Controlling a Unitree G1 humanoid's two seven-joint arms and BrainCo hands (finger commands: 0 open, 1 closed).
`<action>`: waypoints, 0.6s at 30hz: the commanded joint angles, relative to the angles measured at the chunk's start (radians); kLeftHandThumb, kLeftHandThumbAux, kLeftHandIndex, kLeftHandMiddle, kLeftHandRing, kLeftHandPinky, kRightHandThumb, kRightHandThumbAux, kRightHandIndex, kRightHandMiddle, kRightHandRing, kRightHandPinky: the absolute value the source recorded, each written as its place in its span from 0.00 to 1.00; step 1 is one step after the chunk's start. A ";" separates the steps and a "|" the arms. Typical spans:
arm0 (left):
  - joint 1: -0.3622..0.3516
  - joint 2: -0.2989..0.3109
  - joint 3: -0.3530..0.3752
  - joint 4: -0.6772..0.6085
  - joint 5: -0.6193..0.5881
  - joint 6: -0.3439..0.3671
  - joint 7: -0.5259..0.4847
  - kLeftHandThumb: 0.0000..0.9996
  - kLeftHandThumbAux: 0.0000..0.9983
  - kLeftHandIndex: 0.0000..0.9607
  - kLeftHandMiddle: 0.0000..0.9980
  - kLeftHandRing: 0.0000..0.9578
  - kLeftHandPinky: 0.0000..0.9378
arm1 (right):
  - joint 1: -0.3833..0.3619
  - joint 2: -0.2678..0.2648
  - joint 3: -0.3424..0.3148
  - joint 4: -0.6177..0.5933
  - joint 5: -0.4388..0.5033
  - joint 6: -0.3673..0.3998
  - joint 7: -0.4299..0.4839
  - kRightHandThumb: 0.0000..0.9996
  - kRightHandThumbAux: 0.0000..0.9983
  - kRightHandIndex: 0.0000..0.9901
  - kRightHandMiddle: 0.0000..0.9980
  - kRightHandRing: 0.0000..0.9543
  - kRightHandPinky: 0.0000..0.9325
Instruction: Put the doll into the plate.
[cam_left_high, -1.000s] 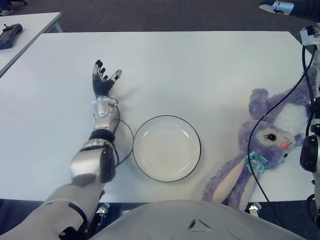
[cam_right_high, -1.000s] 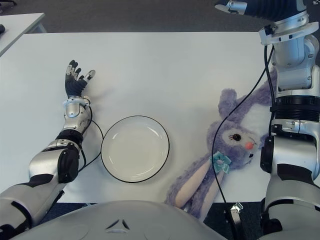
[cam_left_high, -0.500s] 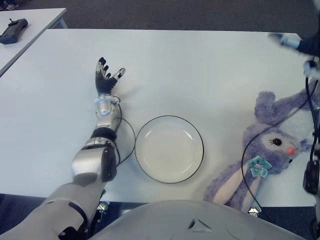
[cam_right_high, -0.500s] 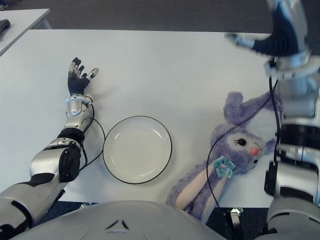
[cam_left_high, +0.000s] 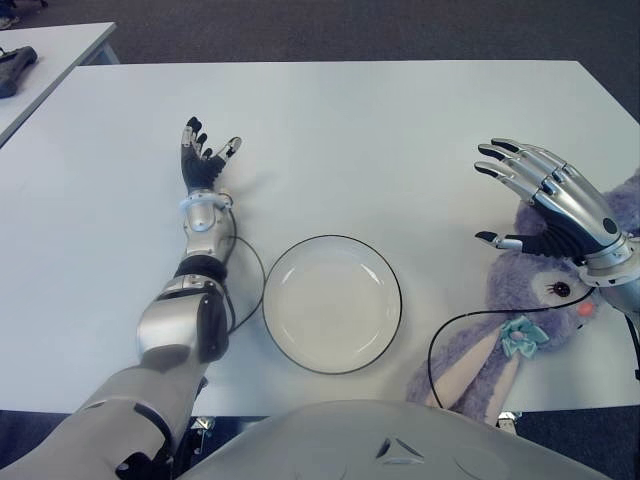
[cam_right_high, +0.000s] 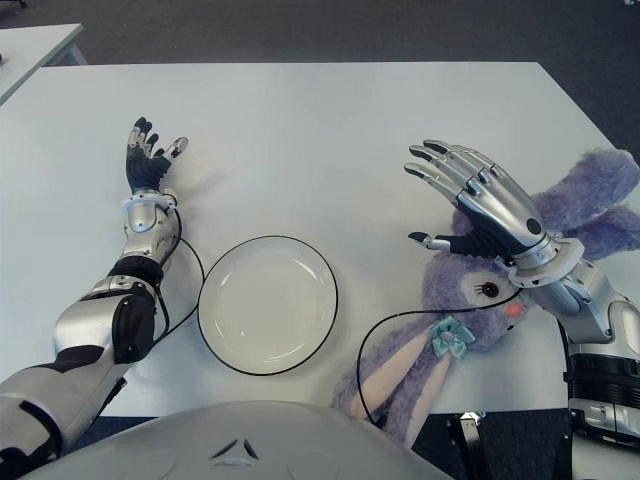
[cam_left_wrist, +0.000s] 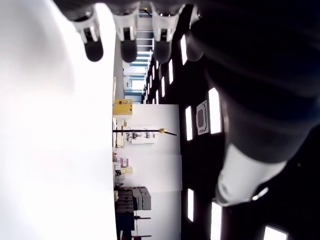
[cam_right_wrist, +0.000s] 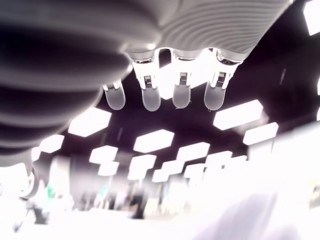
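Note:
A purple plush rabbit doll (cam_right_high: 470, 320) with a pink nose and a teal bow lies on the white table (cam_right_high: 320, 140) at the near right, its legs hanging over the front edge. An empty white plate (cam_right_high: 267, 305) with a dark rim sits near the front edge, left of the doll. My right hand (cam_right_high: 470, 205) hovers above the doll's head with its fingers (cam_right_wrist: 150, 97) spread and holding nothing. My left hand (cam_right_high: 148, 165) shows open on the table's left side, beyond and left of the plate.
A black cable (cam_right_high: 395, 340) loops from my right arm across the doll's body. A second white table (cam_left_high: 50, 55) with a dark device stands at the far left. Dark carpet lies beyond the table's far edge.
My right arm has swung down from the far right edge, and its open hand now hangs over the doll's head. The doll, the plate and the left hand kept their places.

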 joint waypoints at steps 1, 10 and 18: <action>0.222 -0.084 0.006 0.171 -0.007 0.150 -0.010 0.01 0.80 0.05 0.01 0.00 0.02 | 0.017 -0.020 0.007 -0.041 -0.068 -0.022 -0.026 0.28 0.47 0.00 0.00 0.00 0.00; 0.226 -0.085 0.010 0.171 -0.007 0.134 -0.020 0.02 0.80 0.05 0.01 0.00 0.01 | 0.019 -0.039 0.027 -0.042 -0.051 -0.009 -0.006 0.32 0.43 0.00 0.00 0.00 0.01; 0.225 -0.086 0.014 0.170 -0.007 0.135 -0.019 0.01 0.81 0.05 0.01 0.00 0.01 | 0.029 -0.045 0.033 -0.039 -0.034 0.004 0.013 0.33 0.44 0.00 0.00 0.00 0.01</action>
